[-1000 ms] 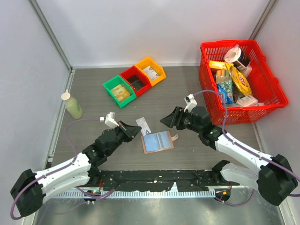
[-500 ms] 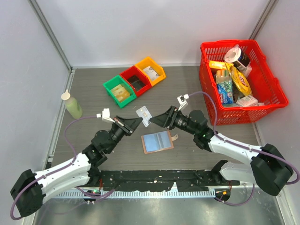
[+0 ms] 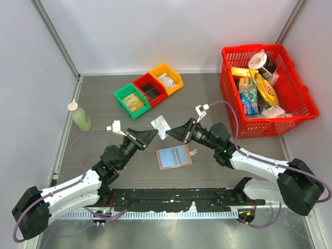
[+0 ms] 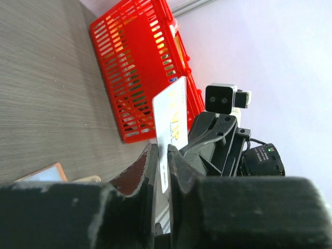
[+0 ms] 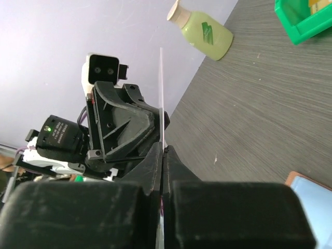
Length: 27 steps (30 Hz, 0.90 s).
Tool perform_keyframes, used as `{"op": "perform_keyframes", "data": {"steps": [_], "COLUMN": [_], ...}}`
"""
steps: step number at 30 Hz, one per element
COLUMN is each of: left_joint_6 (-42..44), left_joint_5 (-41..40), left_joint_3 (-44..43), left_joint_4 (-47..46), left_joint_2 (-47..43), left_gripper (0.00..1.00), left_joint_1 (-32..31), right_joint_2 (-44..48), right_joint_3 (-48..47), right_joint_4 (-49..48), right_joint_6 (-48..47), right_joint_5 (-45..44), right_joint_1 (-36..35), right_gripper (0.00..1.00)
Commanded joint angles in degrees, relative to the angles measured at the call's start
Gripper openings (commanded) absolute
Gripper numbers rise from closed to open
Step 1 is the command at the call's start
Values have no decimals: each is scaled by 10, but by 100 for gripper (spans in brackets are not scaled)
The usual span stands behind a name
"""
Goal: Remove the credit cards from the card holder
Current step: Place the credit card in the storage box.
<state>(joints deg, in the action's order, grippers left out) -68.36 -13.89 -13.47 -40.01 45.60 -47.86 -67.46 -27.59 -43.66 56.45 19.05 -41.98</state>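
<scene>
The card holder [image 3: 174, 156] lies spread open on the table, its pale blue lining up and its snap tab to the right. Above and behind it a whitish credit card [image 3: 161, 124] is held up in the air between both arms. My right gripper [image 3: 169, 133] is shut on the card's right edge; in the right wrist view the card [image 5: 161, 93] shows edge-on, rising from the closed right gripper [image 5: 163, 148]. My left gripper [image 3: 154, 134] meets the card from the left. In the left wrist view the card [image 4: 171, 114] stands between the left gripper's [image 4: 162, 151] jaws, which are a sliver apart.
A red basket [image 3: 267, 88] full of groceries stands at the back right. Green [image 3: 132, 101], red [image 3: 150, 89] and yellow [image 3: 167, 78] bins sit in a row at the back centre. At the left edge stands a pale green bottle [image 3: 80, 116].
The left gripper lifted the card toward the right gripper, which came in open and has closed on it. The left jaws have eased slightly apart.
</scene>
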Motion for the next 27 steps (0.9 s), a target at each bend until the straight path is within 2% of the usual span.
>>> {"op": "perform_keyframes", "data": {"steps": [1, 6, 10, 13, 15, 18, 21, 27], "left_joint_6": [55, 189, 344, 441, 495, 577, 667, 756], "left_joint_5": [7, 61, 132, 236, 318, 406, 486, 607], "left_joint_3": [-3, -45, -138, -210, -264, -338, -390, -444], "left_joint_4": [36, 207, 366, 446, 507, 570, 591, 589], "left_joint_2": [-39, -92, -93, -66, -26, 40, 84, 157], "left_gripper": [20, 39, 52, 66, 72, 77, 79, 79], "left_joint_1": [0, 13, 45, 77, 98, 108, 109, 109], "right_joint_2": [51, 117, 151, 158, 156, 153, 149, 150], "right_joint_3": [-11, -52, -97, -130, -156, -198, -221, -238], "right_joint_4": [44, 229, 366, 479, 539, 611, 665, 684], "right_joint_6": [-70, -185, -313, -387, -437, -516, -549, -589], "right_joint_5": [-7, -3, 8, 32, 48, 68, 75, 121], "right_joint_1": [1, 7, 6, 7, 7, 6, 6, 6], "right_gripper": [1, 1, 1, 1, 1, 1, 1, 1]}}
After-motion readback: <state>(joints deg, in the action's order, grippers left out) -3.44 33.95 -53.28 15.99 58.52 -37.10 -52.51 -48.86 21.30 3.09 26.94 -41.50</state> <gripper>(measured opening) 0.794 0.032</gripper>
